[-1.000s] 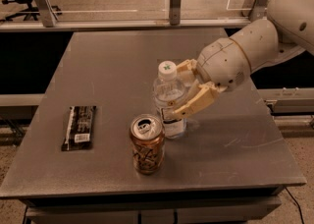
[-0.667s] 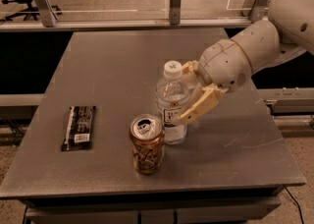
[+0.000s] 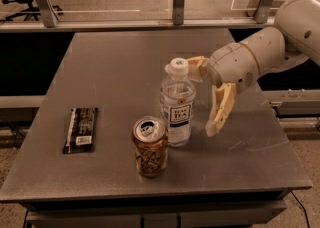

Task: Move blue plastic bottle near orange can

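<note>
A: Near edge first: can (image 3: 150,147) upright, tab up. Wrapper (image 3: 81,129) lies flat well to its left, out of the way. Bottle (image 3: 177,104) stands just behind the can, a bit right. Can't tell if they touch.
B: So prob. about done. What could go wrong?
A: Gripper (image 3: 201,97) sits just right of the bottle, fingers spread wide, holding nothing. One finger (image 3: 220,109) hangs down beside the label, the other pokes out behind the cap. If the arm exits leftward, either finger could clip the bottle. It's tall & looks light, so it'd tip onto the can or roll across the table (image 3: 115,57).
B: Safer exit?
A: I'd say up or back right, away from both.
B: Bottle orientation?
A: Long axis vertical, cap up, label facing the near side
</note>
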`<state>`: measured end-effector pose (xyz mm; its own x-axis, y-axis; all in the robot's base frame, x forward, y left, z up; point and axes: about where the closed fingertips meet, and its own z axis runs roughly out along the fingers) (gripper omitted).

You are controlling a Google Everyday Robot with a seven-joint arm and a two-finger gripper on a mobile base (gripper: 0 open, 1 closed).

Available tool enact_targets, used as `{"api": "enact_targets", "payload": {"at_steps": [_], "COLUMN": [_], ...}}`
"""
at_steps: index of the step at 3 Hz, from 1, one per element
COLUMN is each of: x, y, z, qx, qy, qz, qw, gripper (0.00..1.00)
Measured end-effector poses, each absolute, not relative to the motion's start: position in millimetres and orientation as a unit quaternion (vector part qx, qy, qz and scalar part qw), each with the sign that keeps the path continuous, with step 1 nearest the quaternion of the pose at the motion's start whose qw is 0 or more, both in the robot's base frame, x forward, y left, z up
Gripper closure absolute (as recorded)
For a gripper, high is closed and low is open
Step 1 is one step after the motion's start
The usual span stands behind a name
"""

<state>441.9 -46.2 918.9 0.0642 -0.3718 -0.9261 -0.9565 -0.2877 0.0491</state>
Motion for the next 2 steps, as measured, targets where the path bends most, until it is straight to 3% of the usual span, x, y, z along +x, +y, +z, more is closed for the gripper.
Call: {"api": "enact_targets", "payload": {"at_steps": [2], "x": [447], "y": [-85], "z": [968], "qx": [-0.657], "qy": [0.487], "qz": [0.416], "qw": [0.398], "gripper": [0.0]}}
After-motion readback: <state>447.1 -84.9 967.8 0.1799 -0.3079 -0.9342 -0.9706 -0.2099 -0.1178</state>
